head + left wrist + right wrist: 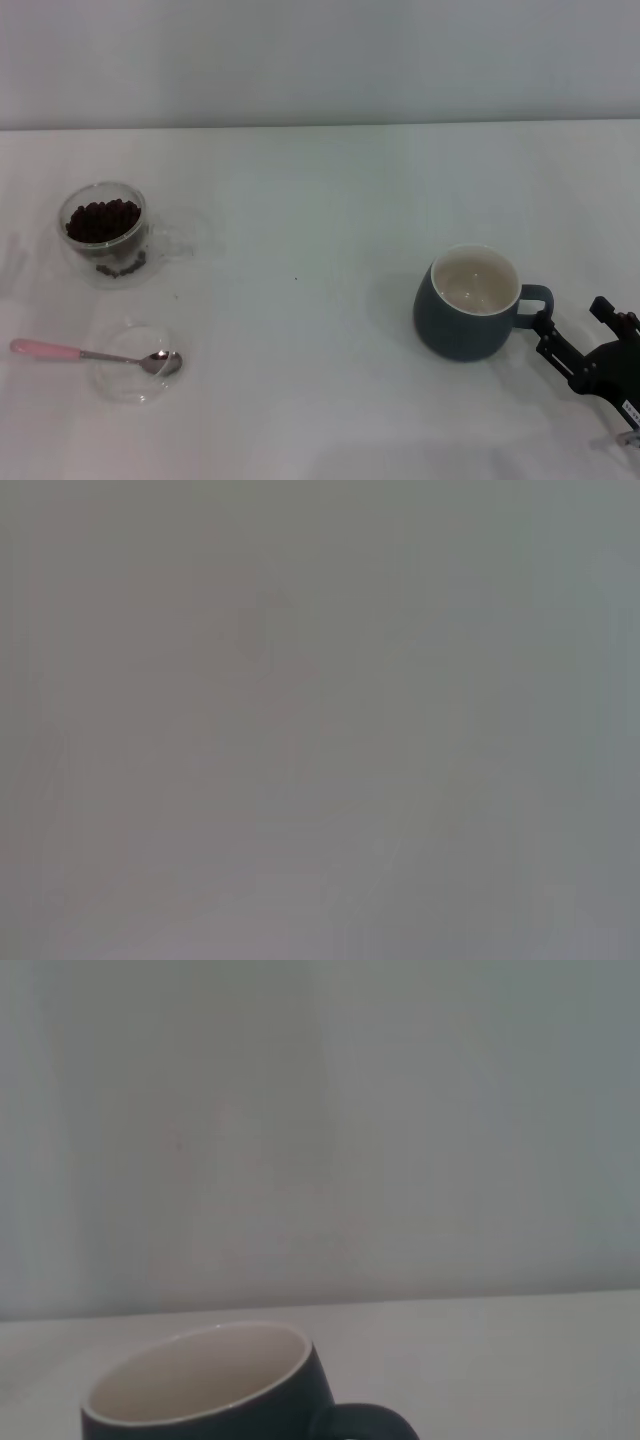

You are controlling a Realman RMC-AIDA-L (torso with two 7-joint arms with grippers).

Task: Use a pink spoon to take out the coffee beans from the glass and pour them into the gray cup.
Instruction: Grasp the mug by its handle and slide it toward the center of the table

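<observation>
Glass: you have the small clear double-walled glass with a side handle (105, 232) near the worktop's left edge, towards the far side, upright.
Coffee beans: the dark brown roasted coffee beans (103, 220) lie heaped inside that glass.
Spoon: your small teaspoon with a shiny metal bowl and pale pink handle (95, 354) lies near the left front corner, its bowl resting in a flat clear round glass dish (135, 362), its handle pointing to the left edge.
Worktop: the plain white worktop (300, 330) carries everything.
Cup: the squat dark blue-gray ceramic cup with an off-white inside (470, 303) stands upright right of centre, its loop handle turned to the right edge.
Right pincer: your black right pincer (573, 323) sits by the right front corner, jaws spread wide, one fingertip just beside the cup's handle, holding nothing.
Left pincer: out of sight.
</observation>
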